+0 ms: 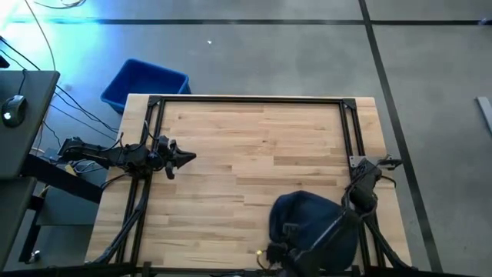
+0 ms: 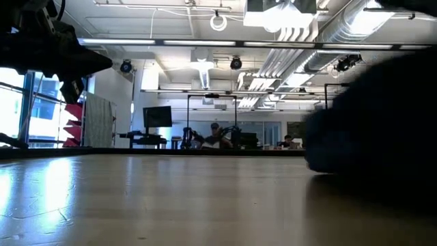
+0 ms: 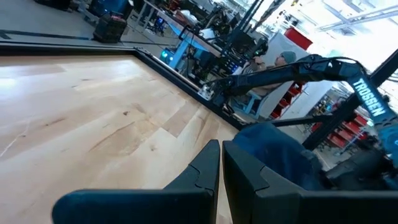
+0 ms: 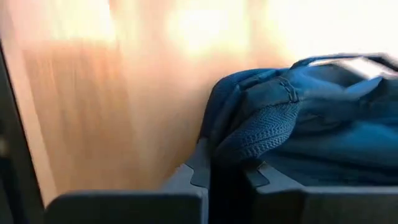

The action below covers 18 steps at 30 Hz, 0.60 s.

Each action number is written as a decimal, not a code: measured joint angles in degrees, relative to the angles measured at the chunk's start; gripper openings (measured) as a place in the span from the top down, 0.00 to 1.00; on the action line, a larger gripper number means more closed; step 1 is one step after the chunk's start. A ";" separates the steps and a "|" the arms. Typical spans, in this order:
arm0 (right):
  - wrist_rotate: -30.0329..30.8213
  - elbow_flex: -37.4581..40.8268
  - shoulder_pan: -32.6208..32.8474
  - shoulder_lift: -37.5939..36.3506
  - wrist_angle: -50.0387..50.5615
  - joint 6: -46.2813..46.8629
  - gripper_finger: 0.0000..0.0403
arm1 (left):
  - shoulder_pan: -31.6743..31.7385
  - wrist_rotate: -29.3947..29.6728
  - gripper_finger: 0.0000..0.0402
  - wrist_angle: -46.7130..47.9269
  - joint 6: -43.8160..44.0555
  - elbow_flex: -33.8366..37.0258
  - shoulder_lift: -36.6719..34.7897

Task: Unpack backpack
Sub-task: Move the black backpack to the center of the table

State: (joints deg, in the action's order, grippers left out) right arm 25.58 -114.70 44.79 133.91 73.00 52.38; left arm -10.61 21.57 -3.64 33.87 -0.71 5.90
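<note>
1. Pale butcher-block table point(image 1: 254, 154) fills my overhead feed, ringed by a dark metal frame point(image 1: 250, 99), with grey concrete floor beyond it.
2. I see the backpack point(image 1: 307, 219), dark navy and rounded, sitting at the near right corner of the table, close to the front edge.
3. My right gripper point(image 4: 227, 171) is down at the backpack; on its wrist feed the two dark fingers pinch a woven fabric loop of the bag between them.
4. My left gripper point(image 1: 184, 158) hovers over the left side of the table, well apart from the backpack, fingers brought together with only a thin slit between them and nothing held.
5. A bright-blue plastic bin point(image 1: 146, 83) stands on the floor just beyond the far left corner of the table.
</note>
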 joint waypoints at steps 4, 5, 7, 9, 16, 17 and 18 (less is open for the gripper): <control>9.02 -6.37 -4.27 -3.53 5.59 -3.48 1.00 | 0.00 -0.01 1.00 -0.04 0.00 0.00 -0.01; 11.33 -8.19 -5.22 -4.26 6.15 -4.75 1.00 | 0.00 -0.01 1.00 0.01 0.00 0.00 -0.01; 15.64 -12.36 -6.90 -5.49 6.51 -8.04 1.00 | 0.00 -0.03 1.00 0.31 0.00 0.00 0.01; 19.68 -17.17 -8.39 -6.25 6.45 -11.86 1.00 | 0.02 -0.01 1.00 0.31 -0.04 0.00 -0.01; 30.88 -16.50 -11.67 -12.40 -7.58 -21.85 1.00 | 0.00 -0.16 1.00 0.37 -0.01 -0.02 0.01; 32.76 -16.50 -11.98 -12.79 -9.18 -22.56 1.00 | -0.03 -0.34 1.00 0.38 -0.01 0.00 0.04; 34.57 -16.50 -12.14 -12.99 -10.79 -23.29 1.00 | -0.12 -0.63 1.00 0.34 0.00 0.00 0.08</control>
State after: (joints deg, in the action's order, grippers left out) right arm 60.15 -131.20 32.65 120.92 62.21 29.09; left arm -10.74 20.94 -3.30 33.87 -0.71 5.98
